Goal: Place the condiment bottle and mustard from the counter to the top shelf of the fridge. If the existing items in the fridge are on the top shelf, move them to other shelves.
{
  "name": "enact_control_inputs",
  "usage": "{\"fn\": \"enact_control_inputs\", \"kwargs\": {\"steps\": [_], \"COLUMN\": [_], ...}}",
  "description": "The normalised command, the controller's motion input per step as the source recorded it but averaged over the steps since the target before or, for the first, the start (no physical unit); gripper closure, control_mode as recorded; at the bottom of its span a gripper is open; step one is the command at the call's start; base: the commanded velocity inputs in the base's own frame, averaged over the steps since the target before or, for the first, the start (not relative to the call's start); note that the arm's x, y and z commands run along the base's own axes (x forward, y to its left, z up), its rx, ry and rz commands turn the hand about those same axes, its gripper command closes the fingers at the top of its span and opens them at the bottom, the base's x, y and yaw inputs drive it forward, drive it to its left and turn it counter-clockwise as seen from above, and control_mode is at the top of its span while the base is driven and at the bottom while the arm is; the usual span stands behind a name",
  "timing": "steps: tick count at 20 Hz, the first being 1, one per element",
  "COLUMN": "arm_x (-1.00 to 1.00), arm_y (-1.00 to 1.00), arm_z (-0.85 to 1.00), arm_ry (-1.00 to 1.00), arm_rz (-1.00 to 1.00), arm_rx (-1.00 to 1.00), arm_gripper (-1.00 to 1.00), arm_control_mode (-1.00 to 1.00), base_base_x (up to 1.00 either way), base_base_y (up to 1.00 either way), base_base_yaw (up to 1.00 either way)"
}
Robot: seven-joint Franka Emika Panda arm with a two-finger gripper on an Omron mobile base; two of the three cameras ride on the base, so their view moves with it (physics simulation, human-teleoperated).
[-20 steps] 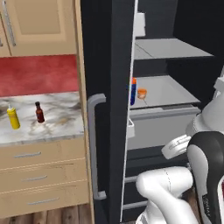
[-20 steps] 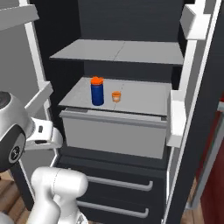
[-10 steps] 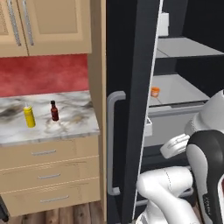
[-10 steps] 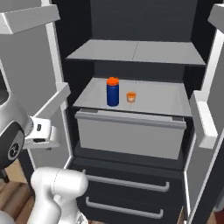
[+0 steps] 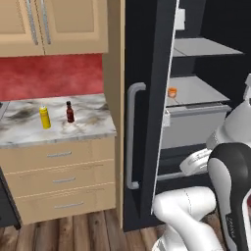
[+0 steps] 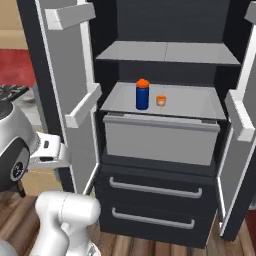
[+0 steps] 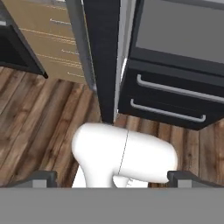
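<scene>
Kitchen counter (image 5: 29, 130) at 9 o'clock carries mustard (image 5: 44, 117) and condiment bottle (image 5: 70, 112), apart, untouched. Blue jar (image 6: 142, 94) and orange cup (image 6: 160, 100) are seen below the top shelf (image 6: 165, 52). Gripper (image 7: 111, 178), jaws spread, holds nothing. Risk: the open door possibly clipped by a swing; clearance poorly seen.

One mustard (image 5: 44, 117), one condiment bottle (image 5: 70, 112) on counter (image 5: 93, 125). One blue jar (image 6: 142, 94), one orange cup (image 6: 160, 100) in fridge (image 6: 165, 20).

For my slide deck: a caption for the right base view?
Open fridge: blue jar and orange cup on the second shelf, top shelf bare.
</scene>
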Motion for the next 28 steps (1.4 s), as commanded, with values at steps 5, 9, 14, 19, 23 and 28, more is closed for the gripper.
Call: {"fn": "enact_control_inputs", "kwargs": {"steps": [5,9,14,19,23,28], "arm_x": [0.0,0.0,0.0,0.0,0.0,0.0], "arm_y": [0.0,0.0,0.0,0.0,0.0,0.0], "arm_z": [0.0,0.0,0.0,0.0,0.0,0.0], "arm_ry": [0.0,0.0,0.0,0.0,0.0,0.0], "arm_rz": [0.0,0.0,0.0,0.0,0.0,0.0], "arm_rx": [0.0,0.0,0.0,0.0,0.0,0.0], "arm_gripper": [-1.0,-1.0,-1.0,-1.0,-1.0,-1.0], "arm_control_mode": [1.0,1.0,1.0,1.0,1.0,1.0], "base_base_x": [-0.52,0.12,0.46,0.74,0.83,0.75], "base_base_y": [0.71,1.0,0.99,0.47,0.03,0.0], "base_base_yaw": [0.0,0.0,0.0,-0.06,-0.11,-0.09]}}
